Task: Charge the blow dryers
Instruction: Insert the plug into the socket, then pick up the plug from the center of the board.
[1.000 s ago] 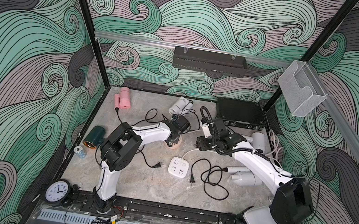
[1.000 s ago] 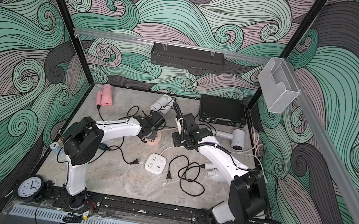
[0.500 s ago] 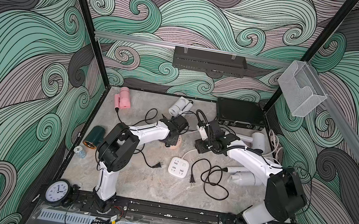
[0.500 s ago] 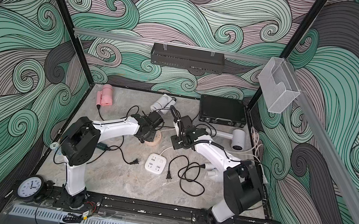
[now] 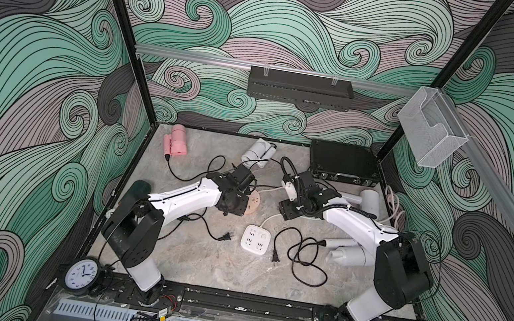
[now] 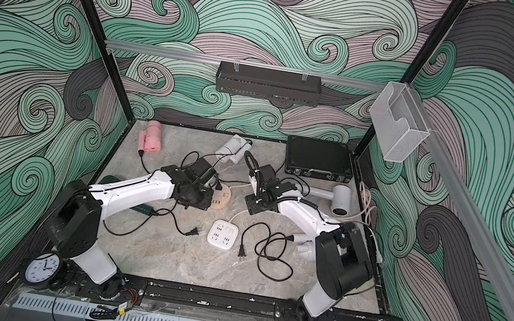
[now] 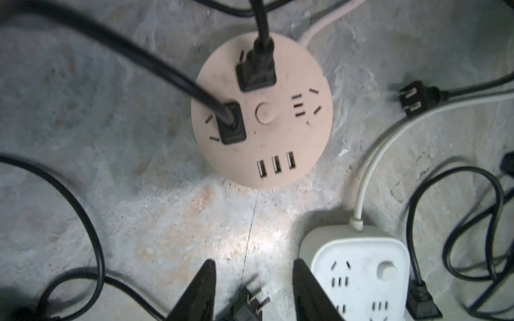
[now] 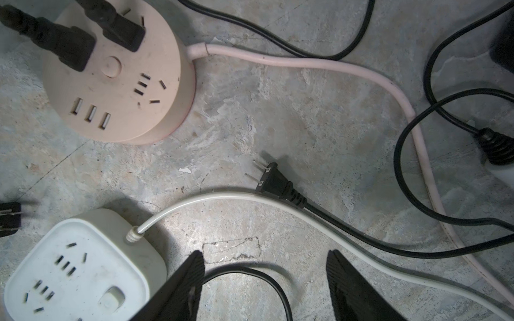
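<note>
A round peach socket hub [image 7: 281, 139] sits near a square white socket hub [image 7: 358, 258] on the grey stone desk [image 5: 214, 266]; a black hard case [image 5: 341, 160] lies at the back.

Top views bright, even; wrist views vignetted, central glare, slight blur.

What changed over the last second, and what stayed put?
The left end effector opened and eased back from the round peach hub, leaving two black plugs seated. The right arm's elbow swung inward. Blow dryers, white hub and loose plugs stayed put.

green dryer [image 5: 138, 185] mostly behind L arm [image 5: 183, 197], grey dryer [image 5: 350, 255] half-hidden (R arm [image 5: 352, 222])
</note>
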Action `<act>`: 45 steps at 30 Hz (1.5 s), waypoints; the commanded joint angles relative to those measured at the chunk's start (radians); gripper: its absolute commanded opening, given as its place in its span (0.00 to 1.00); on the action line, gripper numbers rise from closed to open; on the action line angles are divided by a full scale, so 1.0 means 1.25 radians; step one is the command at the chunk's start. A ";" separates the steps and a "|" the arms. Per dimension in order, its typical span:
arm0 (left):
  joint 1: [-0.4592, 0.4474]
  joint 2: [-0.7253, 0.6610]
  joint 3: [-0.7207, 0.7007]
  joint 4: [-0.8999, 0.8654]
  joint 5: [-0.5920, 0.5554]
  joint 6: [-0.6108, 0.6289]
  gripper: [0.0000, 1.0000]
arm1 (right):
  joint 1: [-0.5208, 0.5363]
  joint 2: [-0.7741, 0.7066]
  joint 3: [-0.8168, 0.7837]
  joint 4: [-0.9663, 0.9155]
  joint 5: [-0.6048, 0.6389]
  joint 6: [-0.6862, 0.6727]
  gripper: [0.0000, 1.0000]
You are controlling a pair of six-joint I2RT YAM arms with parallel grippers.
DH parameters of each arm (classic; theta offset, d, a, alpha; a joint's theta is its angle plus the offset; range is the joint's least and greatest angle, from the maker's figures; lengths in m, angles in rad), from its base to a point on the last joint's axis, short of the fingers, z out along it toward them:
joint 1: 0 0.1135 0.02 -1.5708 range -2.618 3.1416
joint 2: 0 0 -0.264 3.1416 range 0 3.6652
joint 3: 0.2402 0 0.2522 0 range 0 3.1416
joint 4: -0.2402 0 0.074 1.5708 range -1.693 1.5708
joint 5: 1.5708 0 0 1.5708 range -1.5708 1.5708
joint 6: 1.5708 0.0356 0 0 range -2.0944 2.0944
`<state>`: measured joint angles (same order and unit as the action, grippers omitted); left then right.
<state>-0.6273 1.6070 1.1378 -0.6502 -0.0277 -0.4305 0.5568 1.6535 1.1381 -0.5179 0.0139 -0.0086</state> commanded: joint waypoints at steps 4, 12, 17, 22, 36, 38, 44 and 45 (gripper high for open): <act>0.023 -0.112 -0.070 0.021 0.116 -0.035 0.45 | -0.011 0.071 0.063 -0.037 -0.018 -0.048 0.70; 0.041 -0.182 -0.087 0.003 0.112 -0.034 0.45 | -0.030 0.192 0.148 -0.058 -0.012 -0.094 0.54; 0.067 -0.208 -0.114 0.007 0.112 -0.044 0.45 | -0.041 0.226 0.170 -0.066 -0.024 -0.121 0.54; 0.086 -0.212 -0.131 0.016 0.120 -0.049 0.45 | -0.050 0.247 0.166 -0.071 -0.056 -0.126 0.55; 0.113 -0.215 -0.130 0.010 0.120 -0.042 0.44 | -0.049 0.309 0.212 -0.119 -0.008 -0.132 0.44; 0.115 -0.222 -0.130 0.005 0.119 -0.043 0.44 | -0.049 0.308 0.214 -0.118 -0.007 -0.132 0.40; 0.118 -0.237 -0.130 -0.008 0.109 -0.052 0.44 | -0.049 0.298 0.222 -0.101 -0.017 -0.128 0.20; 0.118 -0.240 -0.129 -0.010 0.110 -0.055 0.44 | -0.050 0.298 0.226 -0.101 -0.018 -0.130 0.19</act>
<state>-0.4931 1.3357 0.9661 -0.6365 0.1154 -0.4839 0.4995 2.0247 1.3979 -0.6296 -0.0113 -0.1555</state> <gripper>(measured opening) 0.442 0.306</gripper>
